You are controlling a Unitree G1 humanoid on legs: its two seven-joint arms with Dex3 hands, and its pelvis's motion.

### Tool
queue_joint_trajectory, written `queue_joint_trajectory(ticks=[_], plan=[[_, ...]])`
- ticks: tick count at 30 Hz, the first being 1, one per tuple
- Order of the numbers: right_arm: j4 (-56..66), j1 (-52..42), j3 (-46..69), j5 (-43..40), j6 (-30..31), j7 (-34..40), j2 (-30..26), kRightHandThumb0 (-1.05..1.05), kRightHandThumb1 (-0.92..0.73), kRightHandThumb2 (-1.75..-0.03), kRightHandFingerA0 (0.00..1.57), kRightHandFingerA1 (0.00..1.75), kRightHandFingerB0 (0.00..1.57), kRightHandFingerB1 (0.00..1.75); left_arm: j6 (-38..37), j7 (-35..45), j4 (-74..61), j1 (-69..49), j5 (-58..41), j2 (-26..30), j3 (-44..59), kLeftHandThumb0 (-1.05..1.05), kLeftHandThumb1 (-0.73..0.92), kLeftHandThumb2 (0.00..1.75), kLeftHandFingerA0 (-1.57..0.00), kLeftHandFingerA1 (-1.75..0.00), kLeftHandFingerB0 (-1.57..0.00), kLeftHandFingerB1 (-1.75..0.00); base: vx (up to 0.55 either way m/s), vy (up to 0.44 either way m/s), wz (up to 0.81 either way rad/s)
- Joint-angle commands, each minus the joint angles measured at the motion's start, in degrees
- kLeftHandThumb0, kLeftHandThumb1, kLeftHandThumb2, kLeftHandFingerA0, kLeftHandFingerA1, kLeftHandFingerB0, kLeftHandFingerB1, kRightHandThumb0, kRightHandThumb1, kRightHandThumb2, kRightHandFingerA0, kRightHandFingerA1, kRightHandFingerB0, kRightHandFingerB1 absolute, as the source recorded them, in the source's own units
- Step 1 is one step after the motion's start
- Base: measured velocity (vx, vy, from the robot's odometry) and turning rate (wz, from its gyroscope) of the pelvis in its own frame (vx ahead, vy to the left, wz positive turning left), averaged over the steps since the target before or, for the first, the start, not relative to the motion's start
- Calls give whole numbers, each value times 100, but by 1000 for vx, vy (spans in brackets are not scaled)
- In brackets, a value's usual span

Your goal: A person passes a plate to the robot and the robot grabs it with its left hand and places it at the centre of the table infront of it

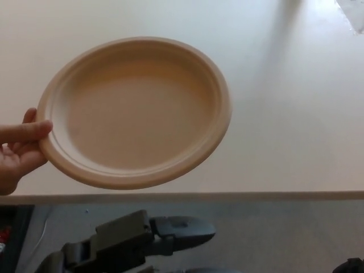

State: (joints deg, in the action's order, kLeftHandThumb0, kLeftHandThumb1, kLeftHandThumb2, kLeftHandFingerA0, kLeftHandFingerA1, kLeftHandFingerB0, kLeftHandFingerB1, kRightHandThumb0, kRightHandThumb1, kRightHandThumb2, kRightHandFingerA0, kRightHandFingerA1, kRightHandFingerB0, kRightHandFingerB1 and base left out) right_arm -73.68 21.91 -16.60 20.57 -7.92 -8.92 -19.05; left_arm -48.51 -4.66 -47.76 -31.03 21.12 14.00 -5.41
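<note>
We see a round, tan paper plate [136,111] with a raised rim, held face-up in the upper left half of the head view. It appears to be held above the pale surface [296,114] rather than resting on it, though we cannot confirm the gap from this single view. The plate's lower edge lies close to the near edge of the surface.

A person's hand [17,151] enters from the left border of the picture. Its thumb lies on top of the plate's left rim, and the remaining fingers curl beneath the rim, so the plate is pinched at that one point only.

The robot's left hand [145,236] shows at the bottom of the view, below the near edge of the surface and apart from the plate. We see a dark olive housing and a grey rounded finger [185,230] extended toward the right. It holds nothing; we cannot tell how far its fingers are spread, since most of the hand is cut off by the lower border.

At the bottom right corner a small dark shape [350,265] shows; we cannot tell whether it belongs to the right hand.

Grey floor [284,233] shows below the surface edge.
</note>
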Motion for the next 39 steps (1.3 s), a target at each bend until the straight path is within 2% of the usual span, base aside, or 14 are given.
queue_joint_trajectory(ticks=[1,3,4,12,13,18,24,25,34,35,36,37,38,39], plan=[[-31,11,-3,71,-19,-14,-115,-72,-78,-62,25,55,20,42,67,18,-377,584,466,-415,745,-56,41,80,-30,-47,-45,-51,0,0,0],[-34,17,17,48,7,-33,-106,-72,-77,-62,26,55,20,42,184,85,-294,753,522,-398,1040,-55,44,73,-31,-46,-39,-44,0,0,0],[-38,19,17,48,9,-36,-105,-71,-77,-63,30,55,20,42,291,146,-217,871,530,-393,1184,-47,52,56,-35,-36,-42,-34,0,0,0],[-48,47,24,41,11,-57,-134,-72,-77,-62,25,54,20,41,641,213,654,1655,739,-401,1497,-57,58,58,-27,-33,-30,-31,0,0,0],[-40,44,10,57,6,-44,-138,-71,-77,-62,25,54,20,41,788,310,802,1707,705,-366,1418,-30,34,91,-8,-52,-8,-49,0,0,0],[-33,79,-22,93,-12,-38,-146,-71,-77,-62,25,55,20,42,1102,393,1061,1734,1194,-384,1507,-35,35,92,0,-49,0,-47,0,0,0],[-33,100,38,30,-19,-64,-130,-71,-77,-63,25,55,20,42,1450,563,1244,1705,1562,-304,1475,-36,23,86,-1,-49,0,-48,0,0,0],[-37,142,26,48,-31,-71,-141,-71,-77,-62,24,53,20,41,1532,601,1368,1755,1705,-266,1440,-74,46,84,-4,-39,-5,-31,0,0,0],[-63,267,67,12,90,-134,-127,-72,-76,-62,23,54,20,42,1825,576,1785,1975,2134,-72,1359,-76,47,86,-8,-43,-1,-33,0,0,0],[-69,257,62,26,44,-132,-132,-70,-75,-61,27,54,20,42,1867,542,1828,2004,2210,-61,1357,-80,56,60,-14,-32,-12,-27,0,0,0],[-67,258,57,34,39,-138,-134,-70,-75,-62,29,55,20,42,1923,561,1863,2032,2255,-29,1362,-81,50,87,-5,-40,-2,-29,0,0,0],[-63,262,51,44,40,-148,-135,-70,-75,-62,29,55,20,42,2002,593,1908,2069,2309,20,1367,-81,50,87,-5,-40,-2,-29,0,0,0],[-65,265,49,47,49,-154,-134,-69,-75,-61,27,54,20,41,2012,516,1958,2142,2437,49,1375,-38,21,87,-1,-49,0,-48,0,0,0],[-68,270,46,51,61,-163,-133,-69,-75,-61,27,54,20,41,2026,418,2022,2234,2596,88,1384,-38,21,87,-1,-49,0,-48,0,0,0]])
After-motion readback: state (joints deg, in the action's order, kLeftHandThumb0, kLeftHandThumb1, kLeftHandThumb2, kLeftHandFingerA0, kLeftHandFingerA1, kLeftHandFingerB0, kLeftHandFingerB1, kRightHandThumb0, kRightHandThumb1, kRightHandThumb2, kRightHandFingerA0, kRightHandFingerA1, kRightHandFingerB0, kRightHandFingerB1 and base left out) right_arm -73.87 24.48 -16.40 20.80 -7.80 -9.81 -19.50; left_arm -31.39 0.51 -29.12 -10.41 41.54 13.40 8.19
